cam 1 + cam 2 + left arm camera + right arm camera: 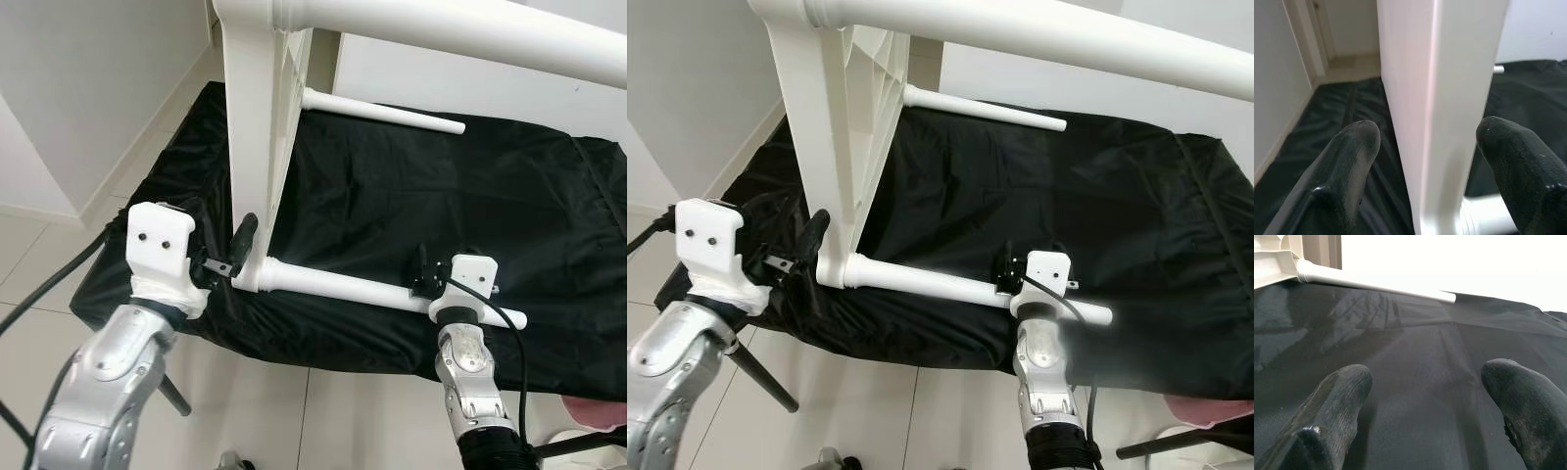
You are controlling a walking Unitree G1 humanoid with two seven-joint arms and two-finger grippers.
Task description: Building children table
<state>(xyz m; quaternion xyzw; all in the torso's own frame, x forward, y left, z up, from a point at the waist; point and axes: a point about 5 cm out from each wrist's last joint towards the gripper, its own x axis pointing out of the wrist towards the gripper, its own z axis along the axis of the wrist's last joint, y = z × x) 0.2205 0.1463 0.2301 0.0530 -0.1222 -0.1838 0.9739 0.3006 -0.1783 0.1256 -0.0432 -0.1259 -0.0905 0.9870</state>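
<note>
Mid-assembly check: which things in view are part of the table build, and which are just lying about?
Part of the build:
- white tabletop, standing on edge
- near leg, fitted at its corner
- far leg
- top leg
- left gripper, open around the tabletop's edge
- right gripper, at the near leg

Lying about:
- black cloth
- pink object

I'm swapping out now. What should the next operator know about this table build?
Left gripper: open, fingers either side of the tabletop edge, which stands on its side on the black cloth.
Right gripper: open, over the near leg.
Done: near leg and far leg sit in their corner sockets.
Left: I can't tell how tight they are; check them, then finish the assembly.
</note>
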